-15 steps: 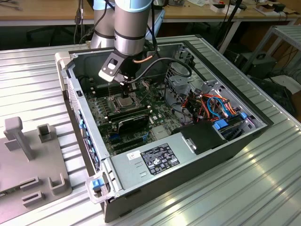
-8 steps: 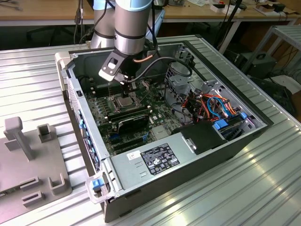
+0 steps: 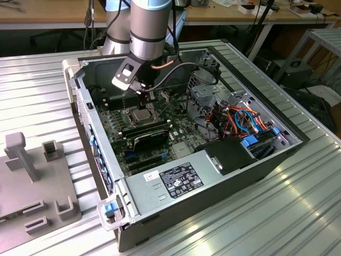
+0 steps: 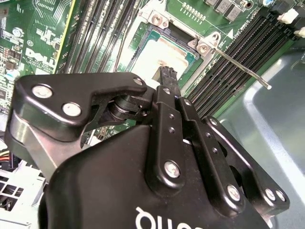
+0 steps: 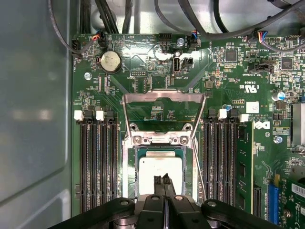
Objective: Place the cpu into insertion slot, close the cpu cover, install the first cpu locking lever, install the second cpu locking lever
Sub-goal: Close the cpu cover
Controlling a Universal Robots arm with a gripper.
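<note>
Black gripper [image 4: 167, 75] right up against the lens in the second wrist view, jaws pressed together into one narrow tip. Just past that tip, chip [image 4: 155, 52] lying flat in the socket [image 4: 153, 19], pale metal face up, green edge showing around it. Thin lever [image 4: 243, 69] raised off one corner of the socket, free end out past the black memory slots [image 4: 252, 38], over the grey case metal. Green board [image 4: 38, 33] around all of it.

First wrist view: gripper [image 5: 162, 180] with tips closed against each other, poised over one edge of the chip [image 5: 150, 167]; touching or not, impossible to judge. Chip seated in the socket [image 5: 127, 167], between two banks of memory slots [image 5: 97, 162]. Cover [image 5: 164, 97] swung open, standing off the socket edge on the side toward the coin battery [image 5: 110, 61].

Exterior view: arm [image 3: 146, 26] reaching down past the far edge of the open computer case [image 3: 213, 210], gripper [image 3: 145, 102] low over the chip [image 3: 138, 115], toward the board's far corner at the exterior view's left. Case resting on a ribbed metal table [image 3: 298, 202]; grey holder tray [image 3: 32, 181] at the table's edge on the exterior view's left.
</note>
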